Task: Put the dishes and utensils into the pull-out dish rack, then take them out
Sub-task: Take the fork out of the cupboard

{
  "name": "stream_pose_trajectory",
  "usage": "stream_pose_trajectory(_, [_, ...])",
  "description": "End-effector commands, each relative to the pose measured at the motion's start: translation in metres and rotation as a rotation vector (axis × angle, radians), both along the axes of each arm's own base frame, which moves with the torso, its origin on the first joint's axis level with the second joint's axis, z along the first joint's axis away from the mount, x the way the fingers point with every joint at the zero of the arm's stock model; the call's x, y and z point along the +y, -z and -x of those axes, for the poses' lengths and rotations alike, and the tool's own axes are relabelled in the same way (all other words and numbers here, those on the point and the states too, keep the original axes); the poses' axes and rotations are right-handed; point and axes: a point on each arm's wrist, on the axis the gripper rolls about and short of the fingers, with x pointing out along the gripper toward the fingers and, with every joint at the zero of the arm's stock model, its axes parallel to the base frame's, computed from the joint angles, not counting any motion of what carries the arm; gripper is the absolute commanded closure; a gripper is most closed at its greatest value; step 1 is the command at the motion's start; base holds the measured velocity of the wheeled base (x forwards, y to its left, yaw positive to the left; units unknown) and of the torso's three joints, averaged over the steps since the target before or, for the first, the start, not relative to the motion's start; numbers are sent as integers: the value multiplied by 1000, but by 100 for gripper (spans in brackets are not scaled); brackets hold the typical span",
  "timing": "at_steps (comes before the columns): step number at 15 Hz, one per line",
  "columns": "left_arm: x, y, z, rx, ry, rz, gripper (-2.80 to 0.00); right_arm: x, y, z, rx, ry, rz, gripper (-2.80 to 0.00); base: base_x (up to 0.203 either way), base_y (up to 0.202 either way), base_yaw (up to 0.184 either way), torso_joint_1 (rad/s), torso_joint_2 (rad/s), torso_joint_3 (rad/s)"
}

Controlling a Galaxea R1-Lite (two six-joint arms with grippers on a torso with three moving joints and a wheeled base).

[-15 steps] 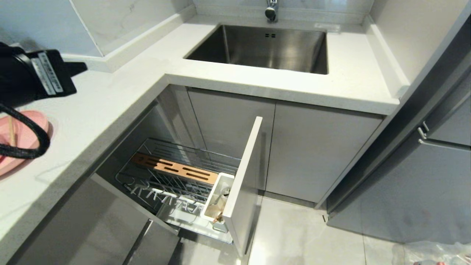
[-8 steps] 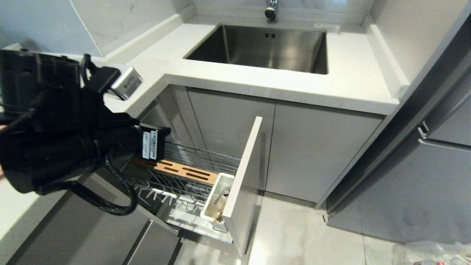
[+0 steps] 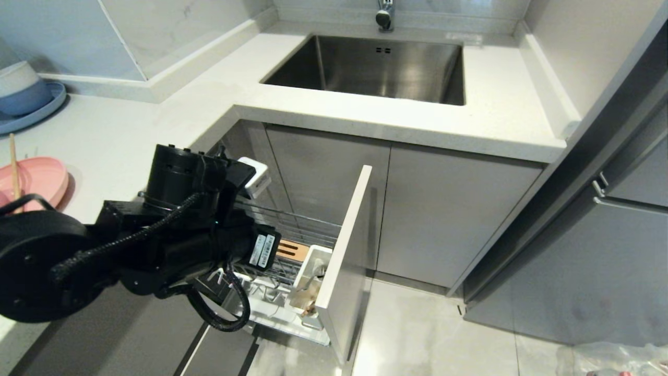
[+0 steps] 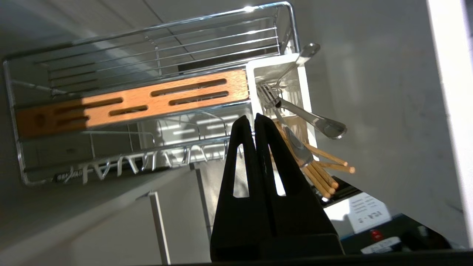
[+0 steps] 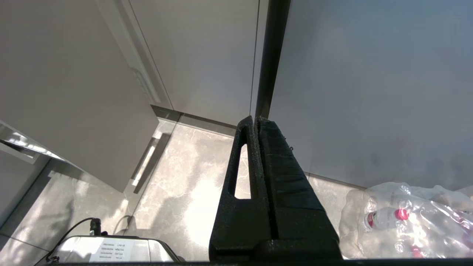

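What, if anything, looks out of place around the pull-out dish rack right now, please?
Nothing looks damaged or spilled. The pull-out dish rack holds no dishes; its white utensil cup is crowded, with cutlery and chopsticks leaning out askew. The pink plate sits on the counter.
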Motion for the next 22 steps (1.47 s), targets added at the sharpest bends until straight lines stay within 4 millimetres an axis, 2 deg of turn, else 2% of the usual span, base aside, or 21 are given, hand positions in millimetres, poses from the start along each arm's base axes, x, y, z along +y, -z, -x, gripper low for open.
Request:
stream_pose_trajectory(1, [-5,19,-8,14,8,-31,0,0,0,0,0,-1,1,0,0,0,0,0,0,0])
stream_pose_trajectory(9, [-11,71,-14,-19,105,-187,0,0,0,0,0,-1,1,0,0,0,0,0,0,0])
stream_pose_trajectory(16, [-18,97,-8,74,158,-258,0,0,0,0,0,-1,1,0,0,0,0,0,0,0])
stream_pose_trajectory(17, [-22,100,-6,81,172,-260,-280,0,0,0,0,-1,1,0,0,0,0,0,0,0])
stream_pose_trajectory(22, [-29,114,-9,77,182,-265,-280,0,0,0,0,-1,1,0,0,0,0,0,0,0])
